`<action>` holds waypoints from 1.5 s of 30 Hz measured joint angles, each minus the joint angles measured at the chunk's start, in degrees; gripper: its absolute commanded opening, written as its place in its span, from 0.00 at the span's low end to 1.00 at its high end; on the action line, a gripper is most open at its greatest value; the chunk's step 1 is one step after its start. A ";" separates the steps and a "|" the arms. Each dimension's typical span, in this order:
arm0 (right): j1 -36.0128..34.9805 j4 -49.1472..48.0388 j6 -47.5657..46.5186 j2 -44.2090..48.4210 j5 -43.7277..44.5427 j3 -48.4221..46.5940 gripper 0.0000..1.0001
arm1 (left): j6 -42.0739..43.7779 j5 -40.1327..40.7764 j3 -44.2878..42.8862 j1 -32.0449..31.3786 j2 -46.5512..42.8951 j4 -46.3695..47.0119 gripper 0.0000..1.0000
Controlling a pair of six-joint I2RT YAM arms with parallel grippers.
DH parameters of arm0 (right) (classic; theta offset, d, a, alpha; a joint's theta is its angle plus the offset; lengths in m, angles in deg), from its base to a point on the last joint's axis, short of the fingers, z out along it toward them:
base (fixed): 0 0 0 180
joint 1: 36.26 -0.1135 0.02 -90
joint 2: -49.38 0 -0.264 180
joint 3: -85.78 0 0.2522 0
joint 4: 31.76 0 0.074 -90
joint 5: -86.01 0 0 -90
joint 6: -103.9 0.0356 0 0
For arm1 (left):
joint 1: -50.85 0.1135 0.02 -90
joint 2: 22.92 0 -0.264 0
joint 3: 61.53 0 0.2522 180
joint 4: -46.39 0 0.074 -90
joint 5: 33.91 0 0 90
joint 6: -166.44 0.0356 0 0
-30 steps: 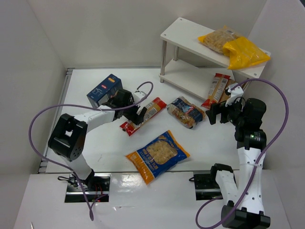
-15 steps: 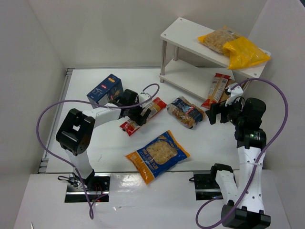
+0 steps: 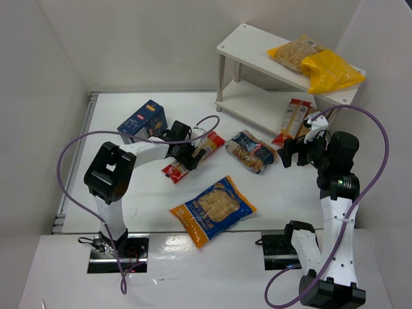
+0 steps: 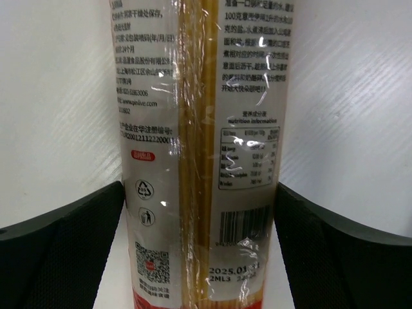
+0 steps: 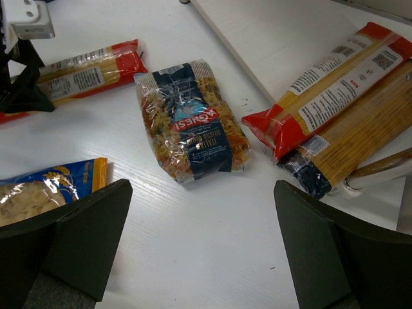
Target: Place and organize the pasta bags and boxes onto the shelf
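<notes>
Red-and-clear spaghetti bag (image 4: 196,129) lay inside my open left gripper (image 4: 199,187), straddled across its narrow width for a secure lift.

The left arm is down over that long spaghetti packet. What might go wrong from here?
The fingers straddle the spaghetti bag; its glossy film may slip, and the long bag could droop when lifted. The dark blue box sits close by and might get knocked.

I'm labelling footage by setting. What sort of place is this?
Probably a robot test cell, not a kitchen: plain white panels box in the table, two arms are bolted at its near edge, and the small shelf and pasta bags look like props.
</notes>
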State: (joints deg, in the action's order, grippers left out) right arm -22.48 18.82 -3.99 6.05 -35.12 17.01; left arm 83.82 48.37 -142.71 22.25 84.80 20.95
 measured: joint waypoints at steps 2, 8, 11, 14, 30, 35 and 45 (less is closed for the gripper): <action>0.00 -0.02 0.00 0.00 -0.02 0.00 1.00 | 0.04 0.46 -0.74 -0.02 0.79 -0.50 1.00; 0.00 0.00 0.00 0.00 -0.20 0.00 1.00 | 0.28 0.79 -1.68 -0.04 1.53 -1.01 0.76; 0.00 0.00 0.00 0.00 -0.20 0.00 1.00 | 0.28 0.72 -3.15 -0.07 2.03 -1.88 0.00; 0.00 0.00 0.00 0.00 -0.24 0.00 1.00 | 0.44 0.20 -6.99 -0.07 2.19 -2.89 0.00; 1.07 0.00 0.02 -0.07 0.07 0.28 1.00 | -5.88 -8.09 -12.55 2.82 4.92 -3.78 0.00; 1.07 -0.02 0.02 -0.44 0.28 0.31 1.00 | -7.74 -9.31 -12.09 3.39 4.90 -1.97 0.00; 2.97 -0.02 0.02 -1.07 0.33 0.31 1.00 | -9.29 -6.16 -21.44 0.90 4.96 -6.08 0.00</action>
State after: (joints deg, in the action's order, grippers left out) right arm -19.51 18.80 -3.97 4.98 -34.79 17.32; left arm 74.53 42.20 -164.15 23.15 89.76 14.87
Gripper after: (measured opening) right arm 0.994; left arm 0.339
